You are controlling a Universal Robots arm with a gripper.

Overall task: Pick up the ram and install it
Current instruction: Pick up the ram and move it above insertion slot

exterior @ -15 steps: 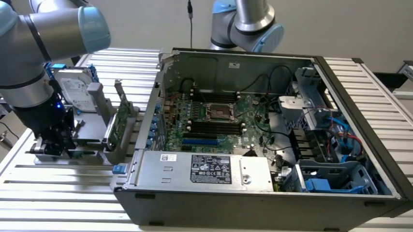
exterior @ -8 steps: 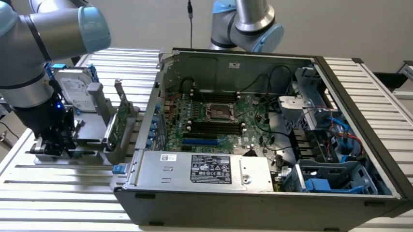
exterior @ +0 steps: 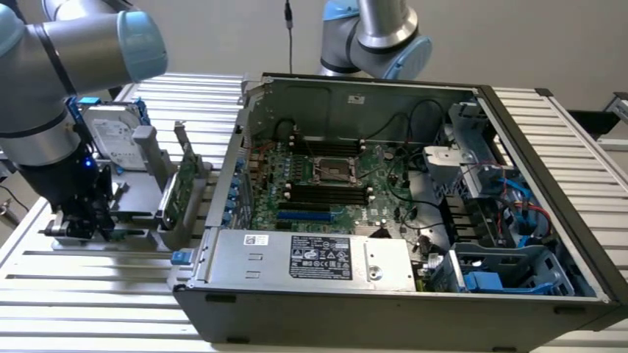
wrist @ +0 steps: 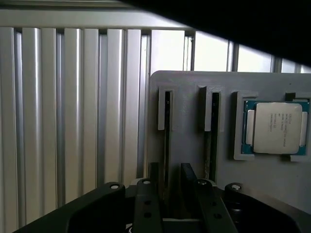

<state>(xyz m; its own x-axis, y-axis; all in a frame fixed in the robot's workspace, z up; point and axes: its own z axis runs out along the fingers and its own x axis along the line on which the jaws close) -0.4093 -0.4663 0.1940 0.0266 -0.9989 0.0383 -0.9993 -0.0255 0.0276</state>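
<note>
The ram stands on edge in a slot of the grey holder on the table, at the exterior view's left of the open computer case. The hand is down over it with its fingers apart, one on each side and seemingly not pinching. The stick's long axis runs straight between them. A second stick fills the neighbouring slot.

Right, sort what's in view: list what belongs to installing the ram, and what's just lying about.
For the job:
- ram, standing in a slot of the grey holder
- end effector, open, straddling that ram
- black slots on the motherboard

Lying about:
- second stick in the next slot
- processor chip
- hard drive
- expansion card
</note>
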